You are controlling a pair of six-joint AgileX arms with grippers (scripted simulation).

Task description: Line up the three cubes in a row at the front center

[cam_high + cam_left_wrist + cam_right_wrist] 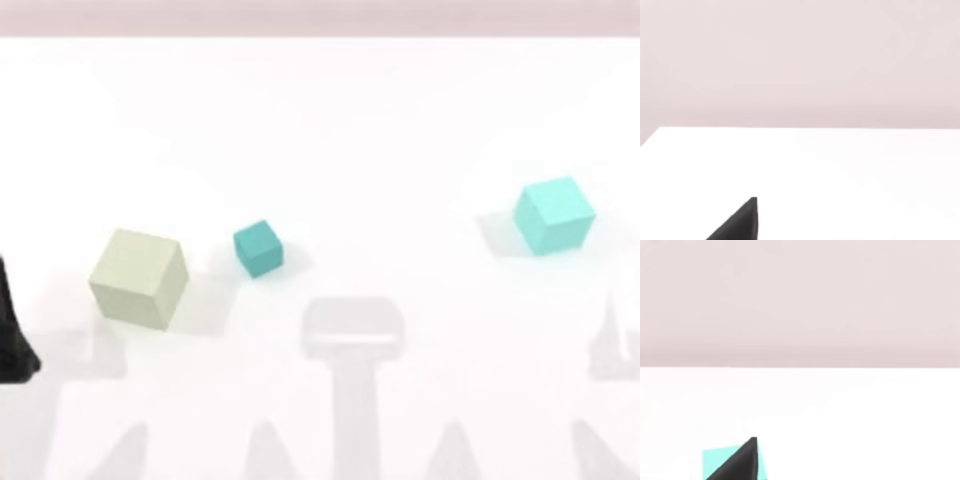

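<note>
Three cubes [140, 278], unaligned, apart

Cubes: three are sitting on the white table [400, 130].
Large beige-green cube [138, 278]: one, lying left of the small teal cube [258, 248].
Small teal cube: one.
Light cyan cube [554, 214]: one, resting far right of the small teal cube.

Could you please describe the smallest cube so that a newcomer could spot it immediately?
Start on the white table, left half in the top view. Beside the large beige-green cube, to its right, sits the small teal cube. It is the smallest and darkest; the light cyan cube sits far right.
</note>
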